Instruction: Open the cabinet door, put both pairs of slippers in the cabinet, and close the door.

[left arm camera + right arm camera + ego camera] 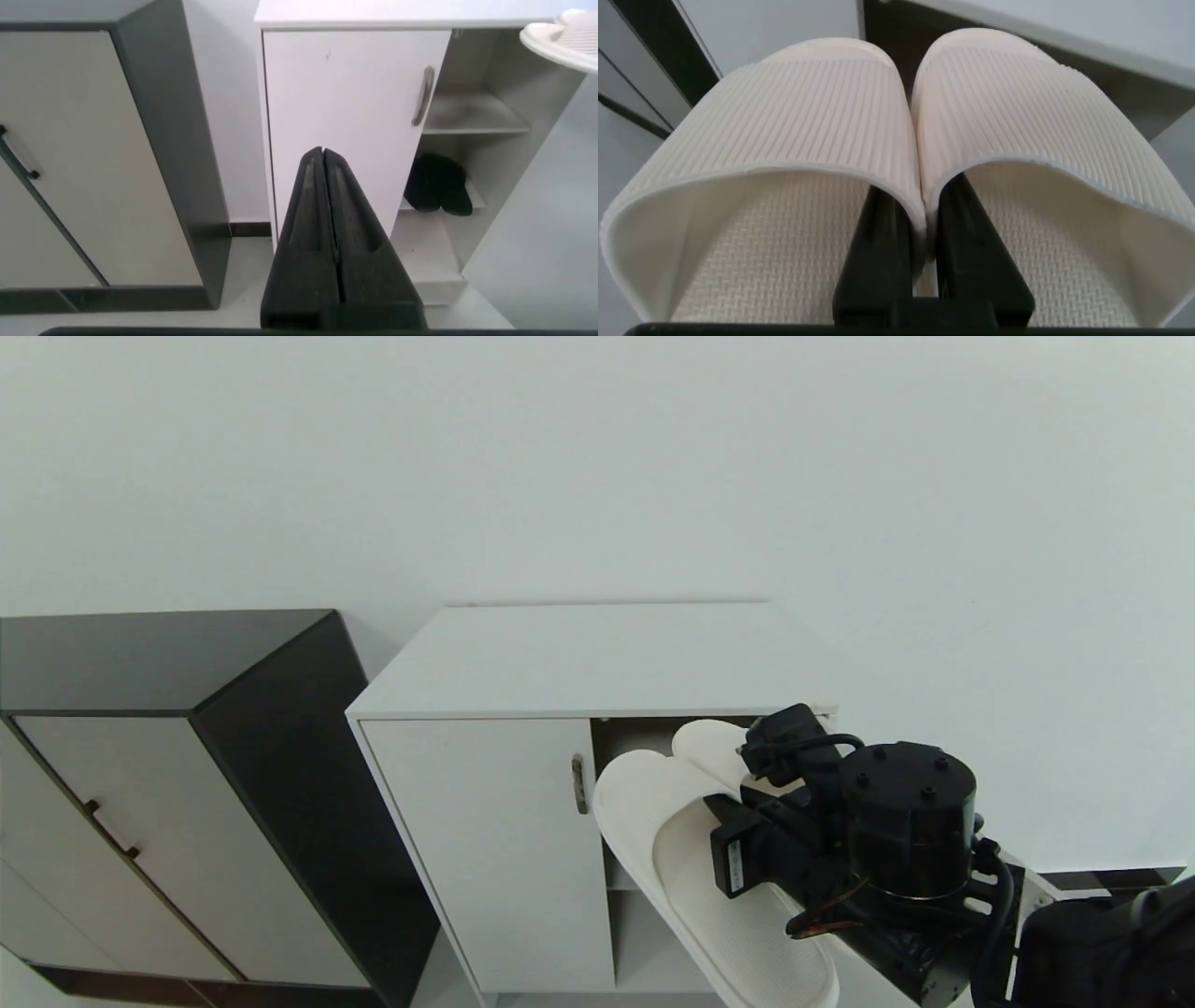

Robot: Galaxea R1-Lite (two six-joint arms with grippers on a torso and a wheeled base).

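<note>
The white cabinet (pixel 579 658) has its left door (pixel 485 840) closed and its right side open. My right gripper (pixel 922 233) is shut on a pair of white slippers (pixel 906 121), its fingers pinching the two inner walls together. In the head view the white slippers (pixel 653 803) hang toes-first at the open compartment's upper edge. A pair of black slippers (pixel 437 184) rests on the cabinet's lower shelf. My left gripper (pixel 323 159) is shut on nothing, held off in front of the closed left door (pixel 346 112).
A dark cabinet (pixel 140 663) with pale doors stands just left of the white one. The upper shelf (pixel 472 117) inside is bare. The opened right door (pixel 551 233) swings out beside the compartment. A metal handle (pixel 578 784) sits on the closed door's edge.
</note>
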